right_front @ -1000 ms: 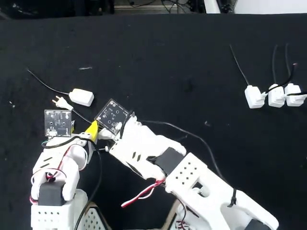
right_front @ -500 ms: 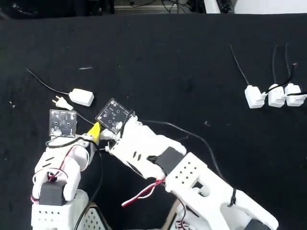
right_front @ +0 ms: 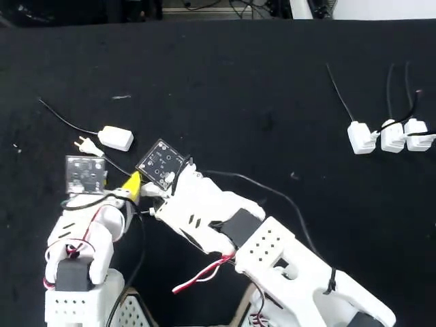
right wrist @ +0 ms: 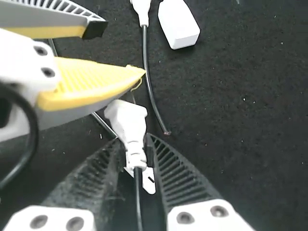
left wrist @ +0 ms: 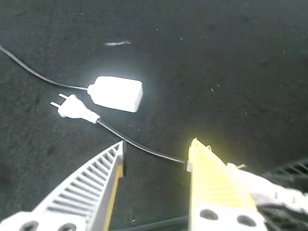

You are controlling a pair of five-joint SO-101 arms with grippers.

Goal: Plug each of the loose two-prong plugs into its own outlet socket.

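White plug (right wrist: 126, 122) gripped by right tool (right wrist: 134, 144); left tool (left wrist: 156, 144) gapes.

Setting: robotics lab bench, a table under black cloth (right_front: 272, 75) with a white left arm (right_front: 78, 245) and right arm (right_front: 272, 255) side by side, and tangled cables (right_front: 240, 8) beyond the far edge.

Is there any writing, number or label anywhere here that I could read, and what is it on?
None can be read.
Tiny marks on the left arm's grey square board: too small to read.
Same on the right arm's black square board.
No print visible on the white rounded socket block, the loose white two-prong plug or the held white plug.
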